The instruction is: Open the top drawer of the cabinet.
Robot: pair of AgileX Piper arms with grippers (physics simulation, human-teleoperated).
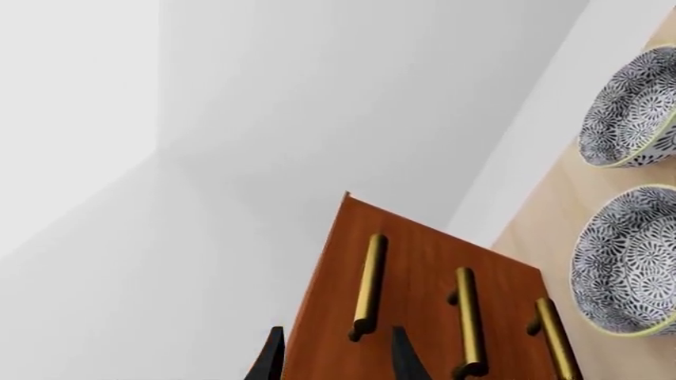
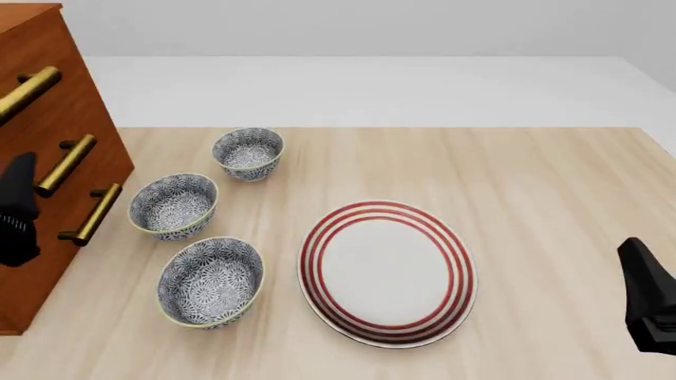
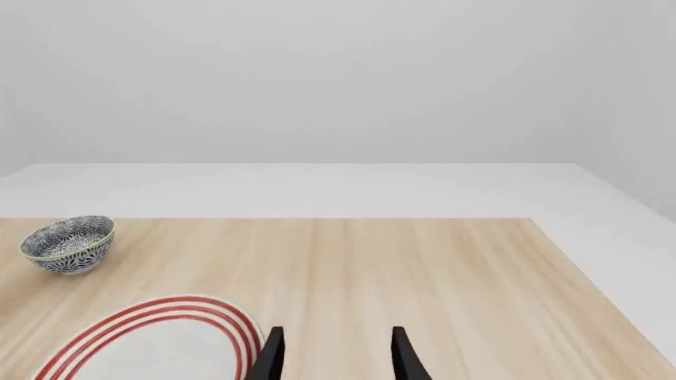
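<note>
Reddish-brown cabinet (image 2: pixel 47 158) at table's (image 2: pixel 528 182) left edge, top drawer (image 1: pixel 338 277) shut, brass handle (image 1: pixel 368 286) facing in. Left gripper (image 1: pixel 336 355) jaws apart, lined up near that handle, presumably for grip-and-pull. Right gripper (image 3: pixel 336 355) jaws apart, empty, parked near right edge, clear of work.

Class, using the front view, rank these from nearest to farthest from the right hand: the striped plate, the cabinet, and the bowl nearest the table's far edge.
1. Striped plate, centre of the table, closest to the right hand.
2. Far bowl, farther left and back.
3. Cabinet, at the table's left edge.
</note>
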